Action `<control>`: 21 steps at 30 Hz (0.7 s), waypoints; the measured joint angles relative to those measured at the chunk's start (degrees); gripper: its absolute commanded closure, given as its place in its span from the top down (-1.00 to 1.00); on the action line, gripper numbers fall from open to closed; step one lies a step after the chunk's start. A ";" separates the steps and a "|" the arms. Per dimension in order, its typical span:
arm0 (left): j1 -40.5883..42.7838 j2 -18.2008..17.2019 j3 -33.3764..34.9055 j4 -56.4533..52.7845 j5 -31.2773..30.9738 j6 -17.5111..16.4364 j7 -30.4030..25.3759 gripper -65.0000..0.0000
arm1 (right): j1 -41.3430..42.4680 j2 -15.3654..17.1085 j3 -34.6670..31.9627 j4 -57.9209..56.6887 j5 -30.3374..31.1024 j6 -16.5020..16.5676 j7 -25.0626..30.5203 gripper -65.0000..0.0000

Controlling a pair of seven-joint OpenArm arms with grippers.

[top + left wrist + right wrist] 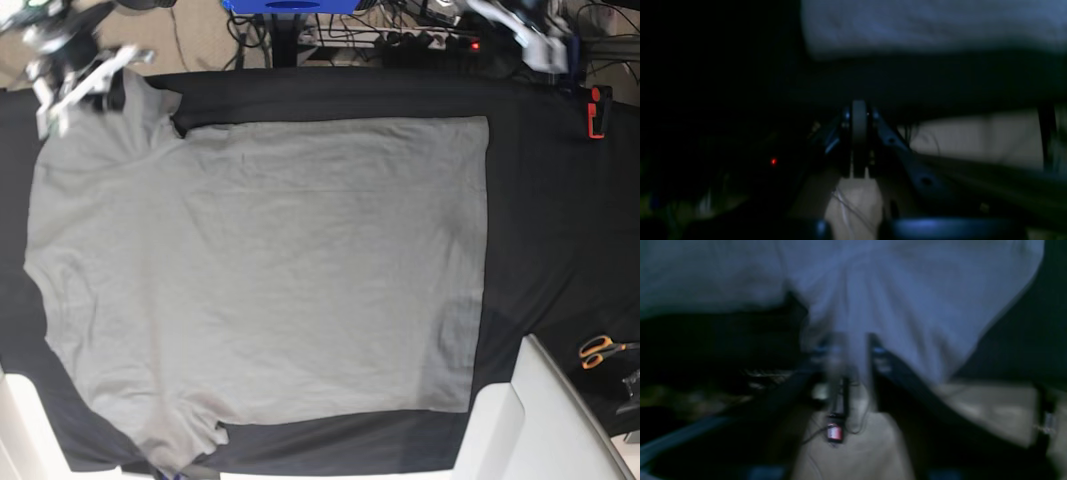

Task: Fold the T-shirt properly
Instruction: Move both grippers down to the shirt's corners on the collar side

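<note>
Since the left fingers are together with nothing visible between them, the left wrist view reads as empty-handed: the T-shirt sits beyond the tips, apart from them. Probably moving clear so the other side can work.

Right wrist view: blurry. The right fingers look apart, straddling sleeve fabric but not visibly clamped. Likely either a grab or a release at the sleeve; can't tell which.

Base view: T-shirt lies spread on the black cloth over the tabletop, collar side toward the robot's right, hem toward its left. Flat body gives a clean base for folding. Right fingers are over the bunched near sleeve, a sensible handle for tucking it inward. Left ones are past the near hem corner, off the fabric. Scissors sit well apart, out of the fold area.
</note>
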 measured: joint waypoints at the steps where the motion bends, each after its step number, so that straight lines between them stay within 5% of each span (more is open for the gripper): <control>1: -0.79 -0.07 -2.67 0.02 -1.97 0.63 2.73 -1.00 | 1.81 0.00 2.03 -0.26 2.73 2.62 -2.40 0.03; 5: -2.60 -0.17 -11.69 0.31 -8.94 0.57 12.35 -0.83 | 9.25 -0.31 12.74 -3.78 13.00 14.93 -7.32 0.65; 12: -3.32 5.01 -24.52 1.55 -9.44 -12.41 14.16 -0.90 | 21.11 2.97 27.91 -23.23 14.03 13.77 -16.04 0.66; 16: -3.45 7.76 -29.79 2.71 -9.31 -14.05 20.85 -0.89 | 23.98 7.76 30.62 -34.51 14.27 13.97 -15.76 0.66; 21: -6.86 8.02 -31.65 2.84 -9.53 -14.27 26.97 -0.89 | 24.81 7.98 30.60 -41.13 14.86 14.03 -15.67 0.66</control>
